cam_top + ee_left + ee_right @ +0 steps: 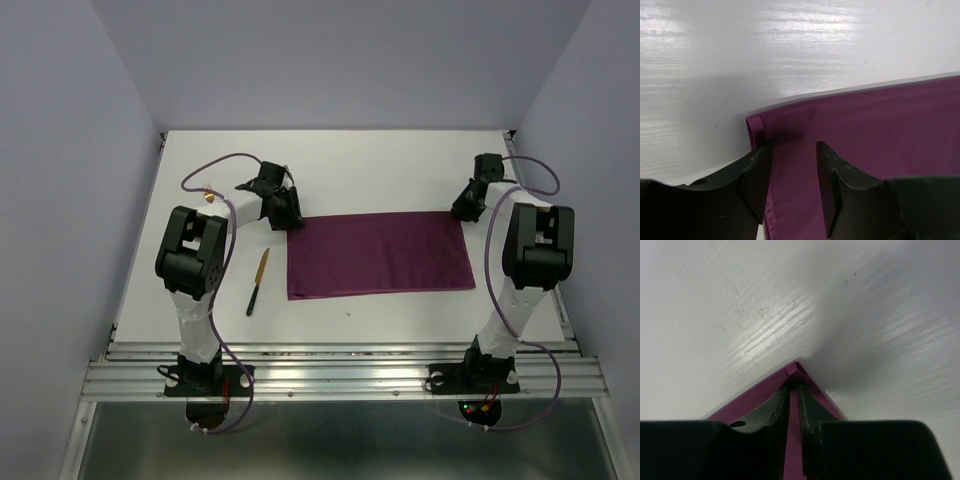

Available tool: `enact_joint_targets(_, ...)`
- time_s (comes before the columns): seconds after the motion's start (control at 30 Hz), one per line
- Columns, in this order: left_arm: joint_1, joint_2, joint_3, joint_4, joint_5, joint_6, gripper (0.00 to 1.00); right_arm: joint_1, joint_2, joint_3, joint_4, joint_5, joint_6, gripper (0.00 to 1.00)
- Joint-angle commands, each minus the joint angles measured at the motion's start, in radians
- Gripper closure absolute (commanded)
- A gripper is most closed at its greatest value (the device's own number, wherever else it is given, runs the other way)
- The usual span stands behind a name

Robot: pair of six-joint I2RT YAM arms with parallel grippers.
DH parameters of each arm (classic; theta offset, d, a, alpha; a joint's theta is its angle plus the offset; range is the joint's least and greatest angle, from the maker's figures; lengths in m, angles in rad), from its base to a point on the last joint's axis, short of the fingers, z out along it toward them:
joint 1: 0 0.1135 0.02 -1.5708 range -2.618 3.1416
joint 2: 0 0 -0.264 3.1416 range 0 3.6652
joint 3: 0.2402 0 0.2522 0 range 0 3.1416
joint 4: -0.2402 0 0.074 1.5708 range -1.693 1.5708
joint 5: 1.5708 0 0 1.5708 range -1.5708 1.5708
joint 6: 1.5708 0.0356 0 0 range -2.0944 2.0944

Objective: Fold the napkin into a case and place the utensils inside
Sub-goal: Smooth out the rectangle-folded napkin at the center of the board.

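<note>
**One far corner pinched, the other waiting**

Nearest me in the overhead view, the left arm (193, 262) and right arm (538, 250) rise from the near edge and reach away over the white desk (400, 165). The napkin (380, 253) lies flat mid-desk as a wide plum rectangle, longer left to right than near to far. Its corners show a doubled, rolled edge in the wrist views, so I judge it has been folded at least once. I cannot count the layers.

One utensil (258, 282) lies on bare desk just left of the napkin and apart from it, black handle near, gold end far. I cannot make out the second for certain. A small gold glint (208, 197) beside the left arm may be it.

The right end effector (795, 405) sits at the napkin's far right corner, pressed together on the cloth, with a purple strip showing between its pads. The left end effector (792, 172) is at the far left corner, spread, with the cloth lying flat below the gap and nothing pinched.

I read this as the folding step, with the case not yet formed and no utensil inside. Next I would close the left side on its corner. Then I would lift both corners together and carry the far edge toward the near one, level and taut so the layers line up.
</note>
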Motion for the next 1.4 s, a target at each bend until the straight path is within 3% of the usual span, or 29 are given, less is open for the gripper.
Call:
enact_joint_targets(0.0,0.009,0.010,-0.020,0.006,0.000,0.023,0.48,-0.005,0.004,-0.002,0.021,0.042,0.017,0.82)
enact_joint_targets(0.33,0.009,0.067,0.125,-0.043,0.007,0.048,0.48,-0.005,-0.016,0.012,0.026,0.035,0.049,0.77)
enact_joint_targets(0.7,0.009,-0.054,0.271,-0.170,-0.017,0.097,0.44,-0.005,-0.183,0.032,0.015,-0.031,0.043,0.72)
enact_joint_targets(0.97,0.026,-0.103,0.239,-0.219,-0.059,0.077,0.44,-0.005,-0.271,-0.088,-0.050,0.012,0.010,0.64)
enact_joint_targets(1.17,0.017,-0.157,0.121,-0.196,-0.037,0.055,0.44,-0.005,-0.340,-0.256,-0.070,0.078,0.000,0.46)
enact_joint_targets(1.37,0.011,-0.192,-0.015,-0.162,-0.025,0.042,0.45,-0.005,-0.371,-0.326,-0.103,0.121,-0.039,0.41)
